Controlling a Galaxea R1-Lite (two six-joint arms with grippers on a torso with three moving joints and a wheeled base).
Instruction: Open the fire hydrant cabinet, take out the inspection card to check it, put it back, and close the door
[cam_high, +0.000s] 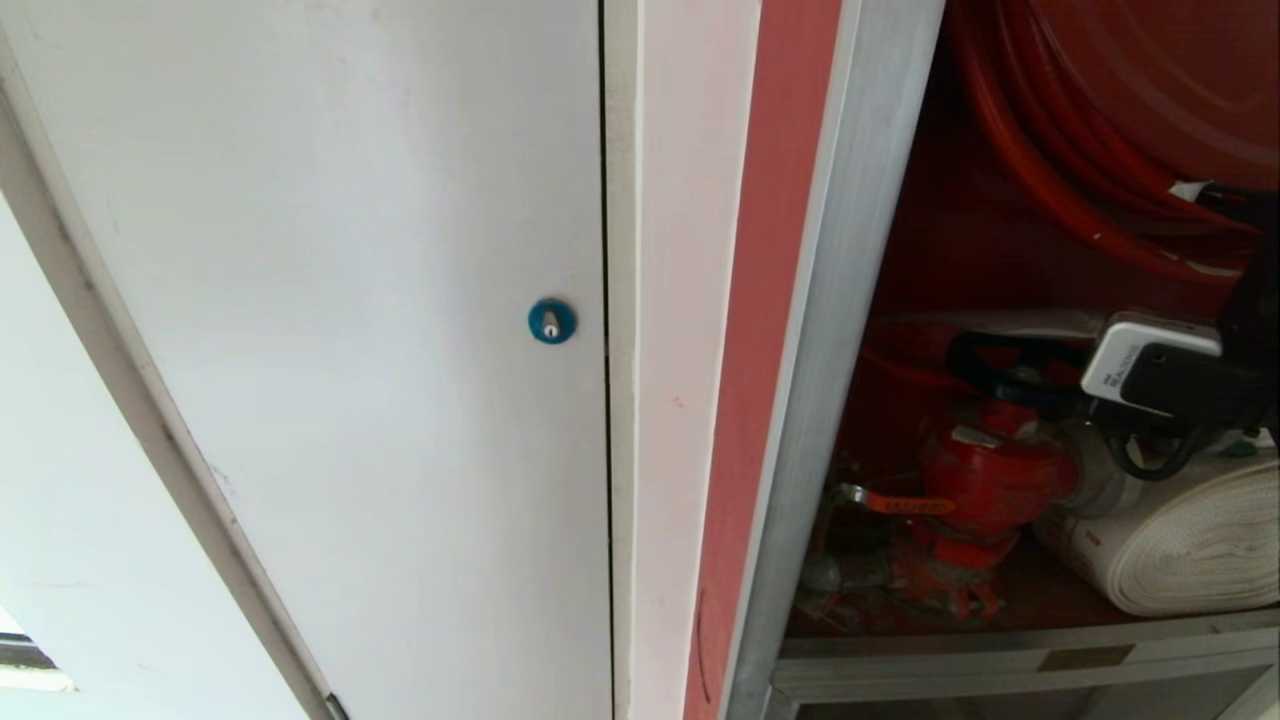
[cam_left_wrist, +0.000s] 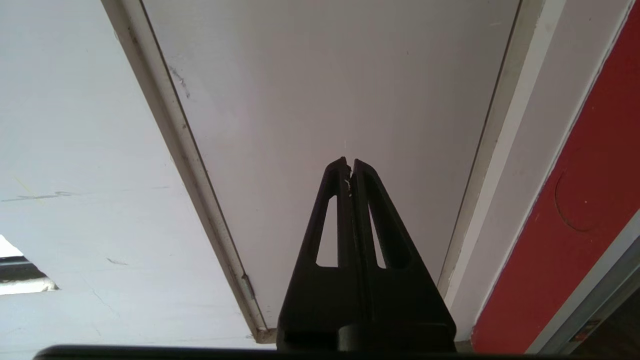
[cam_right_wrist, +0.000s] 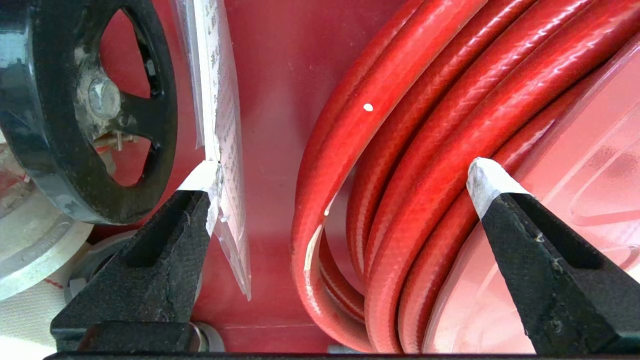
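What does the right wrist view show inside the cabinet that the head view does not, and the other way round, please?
Only the right wrist view shows the print on the inspection card, edge-on beside one finger of the wide-open right gripper, and the black handwheel's spokes. Only the head view shows the white door with its blue lock, the silver frame and the red valve. Both show the red hose and the white rolled hose.

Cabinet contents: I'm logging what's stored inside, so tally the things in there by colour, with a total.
Red: 2, the hose coil and the valve body.
Black: 1, the handwheel.
White: 2, the rolled hose and the inspection card.
Total: 5.
The open right gripper reaches in beside the card.
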